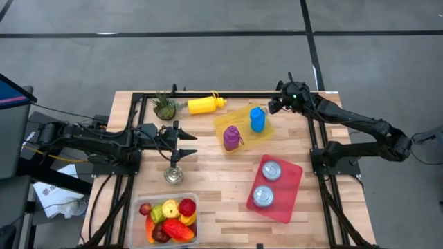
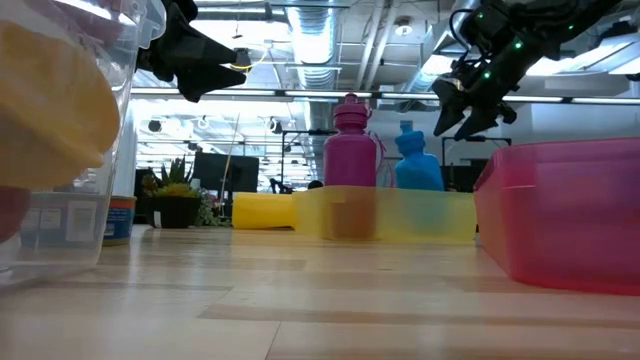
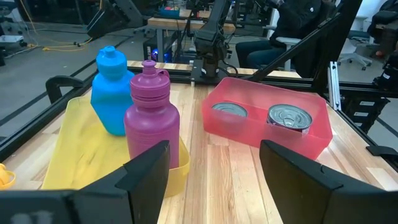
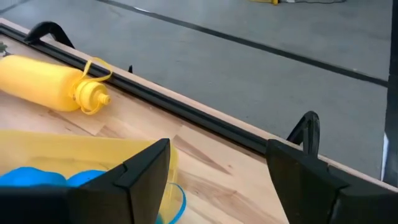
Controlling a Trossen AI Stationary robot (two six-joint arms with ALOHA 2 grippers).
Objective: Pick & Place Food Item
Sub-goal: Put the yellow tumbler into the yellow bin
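Nearest thing: clear food bin (image 1: 168, 218) at the table's (image 1: 228, 173) front edge, filled with mixed fruit and vegetables; in the low view it filled the near left as a blurred wall.
Left hand: my left hand (image 1: 185, 144) hung over the table's left half, jaws partly spread, holding nothing; a small can (image 1: 174, 174) stood just in front of it.
Right hand: my right hand (image 1: 275, 105) hovered high by the far right corner, above the yellow tray's (image 1: 223, 123) edge, jaws apart and empty.
Task thing: the food sat in the bin, front left, untouched.
Key relation: I judged the left hand the nearer one; the bin lay toward the front of it, past the can, so the reach would go forward and down. The right hand was well apart from it, across the table.
Tray: blue bottle (image 1: 257, 119) and purple bottle (image 1: 232, 137) stood upright in it; a yellow bottle (image 1: 205, 104) lay on its side beyond.
Red bin: red bin (image 1: 275, 188) at right held two cans.
View gaps: only the high view showed the bin's contents clearly; my left wrist view faced the bottles and red bin, away from the food.
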